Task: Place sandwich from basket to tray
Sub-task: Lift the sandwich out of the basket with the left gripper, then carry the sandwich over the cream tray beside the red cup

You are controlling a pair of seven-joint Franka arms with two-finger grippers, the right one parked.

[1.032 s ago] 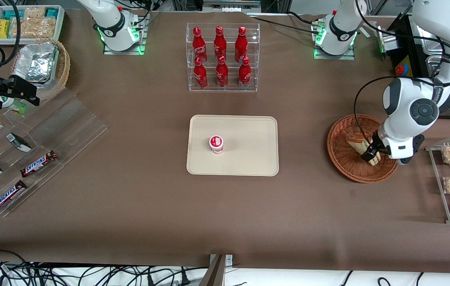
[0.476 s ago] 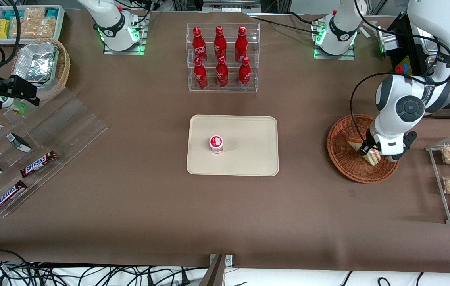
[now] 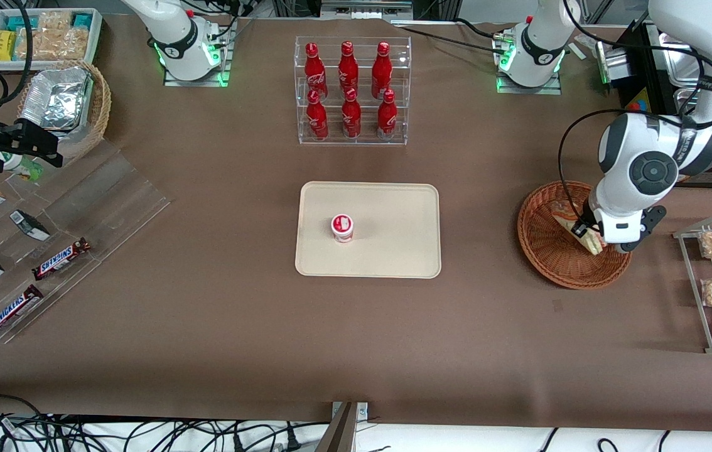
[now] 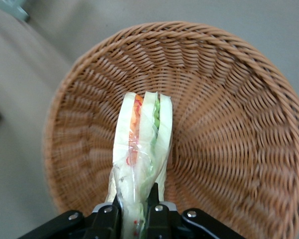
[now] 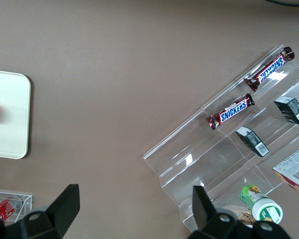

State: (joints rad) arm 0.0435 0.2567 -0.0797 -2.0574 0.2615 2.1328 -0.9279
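Left wrist view: the gripper (image 4: pixel 135 211) jaws are clamping the sandwich (image 4: pixel 142 144) between them. The sandwich is apparently still resting in the basket (image 4: pixel 229 99).

Sandwich (image 4: pixel 142 149): lower end hidden between the gripper (image 4: pixel 135 211) fingers, cut by frame edge. Basket (image 3: pixel 544 251): partly covered by the arm.

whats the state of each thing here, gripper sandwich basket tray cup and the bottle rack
gripper: over the basket, shut on the sandwich
sandwich: wrapped, clamped at one end, still in the basket
basket: upright on the table
tray: flat, holding only the cup
cup: upright, lid on
bottle rack: six red bottles upright
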